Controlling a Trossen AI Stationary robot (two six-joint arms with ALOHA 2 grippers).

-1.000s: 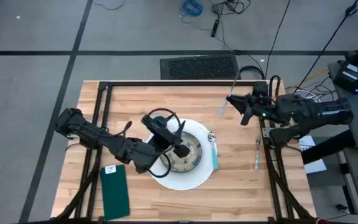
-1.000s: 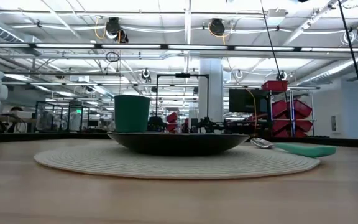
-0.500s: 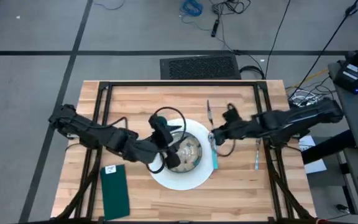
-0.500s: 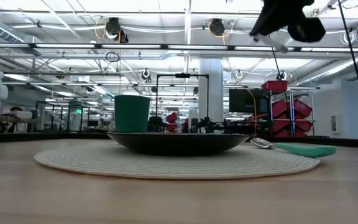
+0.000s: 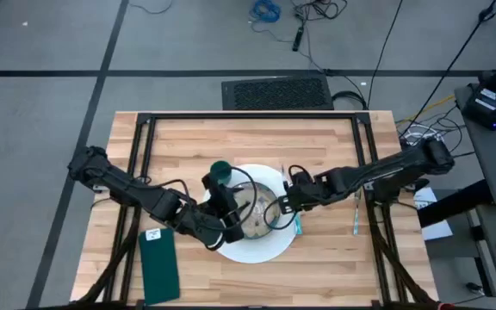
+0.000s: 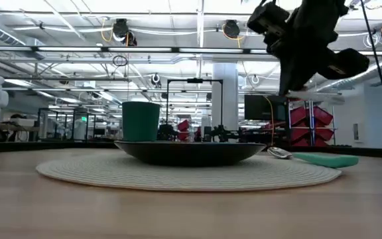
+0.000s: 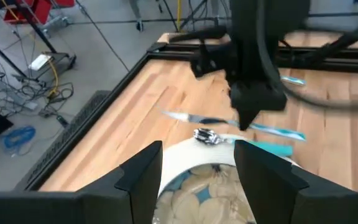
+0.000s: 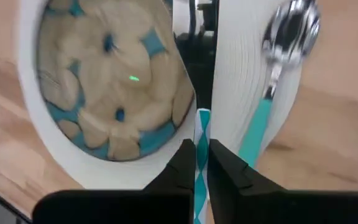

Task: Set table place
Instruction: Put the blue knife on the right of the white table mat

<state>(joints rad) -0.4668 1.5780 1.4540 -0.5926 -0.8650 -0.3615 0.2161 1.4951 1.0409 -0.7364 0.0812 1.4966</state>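
Right tool (image 8: 197, 163) grips knife (image 8: 199, 134).

One placemat (image 5: 250, 250), one plate (image 5: 257, 215), one cup (image 5: 220, 170), one spoon (image 5: 295, 211), one fork (image 5: 356, 213), one napkin (image 5: 159, 265)

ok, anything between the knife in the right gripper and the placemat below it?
Nothing visible. The right gripper holds the knife above a bare strip of placemat between the plate and the spoon, which flank it closely. The left gripper hovers open over the plate.
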